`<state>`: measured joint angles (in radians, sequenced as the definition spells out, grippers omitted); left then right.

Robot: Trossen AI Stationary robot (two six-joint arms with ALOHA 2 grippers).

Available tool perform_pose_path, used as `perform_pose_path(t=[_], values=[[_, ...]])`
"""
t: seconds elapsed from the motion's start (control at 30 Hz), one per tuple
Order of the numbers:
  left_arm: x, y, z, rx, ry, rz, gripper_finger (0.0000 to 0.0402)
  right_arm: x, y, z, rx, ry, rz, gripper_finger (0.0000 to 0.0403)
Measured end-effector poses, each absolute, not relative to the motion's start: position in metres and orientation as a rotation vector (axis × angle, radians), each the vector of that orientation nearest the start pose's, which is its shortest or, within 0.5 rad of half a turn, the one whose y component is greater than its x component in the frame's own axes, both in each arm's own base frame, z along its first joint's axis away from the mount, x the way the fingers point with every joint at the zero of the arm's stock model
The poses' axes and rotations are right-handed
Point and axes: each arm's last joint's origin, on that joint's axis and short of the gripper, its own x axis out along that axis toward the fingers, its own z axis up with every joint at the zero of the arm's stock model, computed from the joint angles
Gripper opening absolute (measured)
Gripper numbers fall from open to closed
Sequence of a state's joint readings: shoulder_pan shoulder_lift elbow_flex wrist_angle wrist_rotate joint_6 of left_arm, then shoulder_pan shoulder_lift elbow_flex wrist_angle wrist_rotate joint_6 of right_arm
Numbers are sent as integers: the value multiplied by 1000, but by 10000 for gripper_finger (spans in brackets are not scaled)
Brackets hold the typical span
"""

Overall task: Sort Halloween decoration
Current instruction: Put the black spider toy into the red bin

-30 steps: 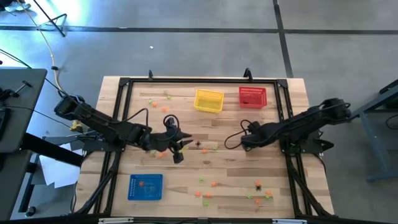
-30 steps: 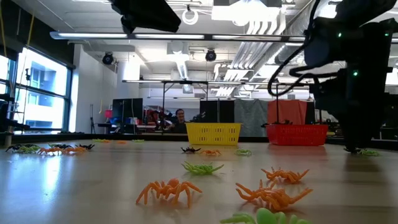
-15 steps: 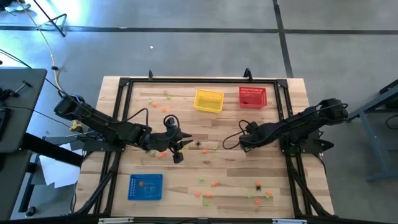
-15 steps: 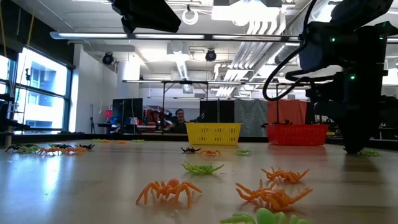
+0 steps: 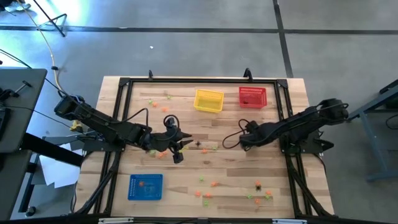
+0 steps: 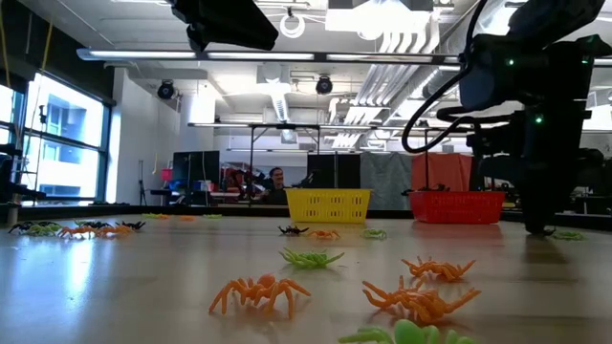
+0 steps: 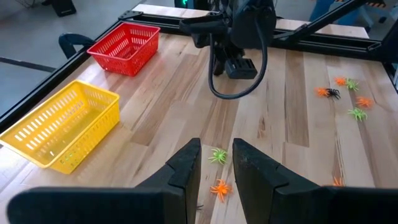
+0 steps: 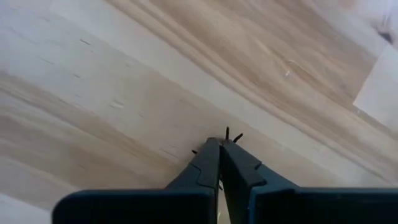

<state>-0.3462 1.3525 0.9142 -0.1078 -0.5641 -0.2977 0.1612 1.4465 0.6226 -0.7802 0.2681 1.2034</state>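
The right gripper (image 8: 220, 144) is down at the wooden table (image 5: 236, 186) near its middle, its two fingers pressed together, and small black legs poke out past the tips, so it looks clenched on a black spider trinket (image 8: 227, 134), though most of the trinket is hidden. From the table-level camera that arm stands as a dark column on the right with its tip at the surface. The left gripper (image 7: 216, 163) hangs above the table left of centre; its fingers stand a little apart with nothing between them, and a light green spider (image 7: 217, 155) and an orange spider (image 7: 220, 188) lie on the wood just beyond them. The rest of the Halloween decoration (image 5: 205, 193) is scattered: a loose bunch of orange and green pieces along the front edge, a few more near the back left corner (image 5: 158, 98), and some between the two arms. Up close in the low view, orange spiders (image 6: 258, 290) and a green one (image 6: 311, 257) sit on the boards. A yellow basket (image 5: 209, 101) and a red basket (image 5: 252, 97) stand side by side at the back, and a blue basket (image 5: 145, 187) at the front left holds an orange piece.
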Motion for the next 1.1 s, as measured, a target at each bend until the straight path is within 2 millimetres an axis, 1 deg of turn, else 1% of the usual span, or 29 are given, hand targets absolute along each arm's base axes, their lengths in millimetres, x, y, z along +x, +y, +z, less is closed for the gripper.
perform_pose_path(t=[0.1,0.33,0.6,0.73,0.83,1.03,1.1], values=[[277,-83,264,-50,453,283,78,191,24,139,627,1270,-946,1],[277,-83,264,-50,454,283,78,193,23,170,635,1166,-896,0],[277,-83,263,-30,459,279,78,195,17,214,563,994,-929,0],[277,-83,263,-29,459,279,78,200,13,229,545,959,-916,0],[277,-84,263,-28,460,278,78,202,12,228,585,975,-886,0],[277,-84,263,-26,464,276,78,199,10,206,601,1009,-857,1],[277,-84,263,-26,464,276,78,197,9,200,593,1020,-857,7]])
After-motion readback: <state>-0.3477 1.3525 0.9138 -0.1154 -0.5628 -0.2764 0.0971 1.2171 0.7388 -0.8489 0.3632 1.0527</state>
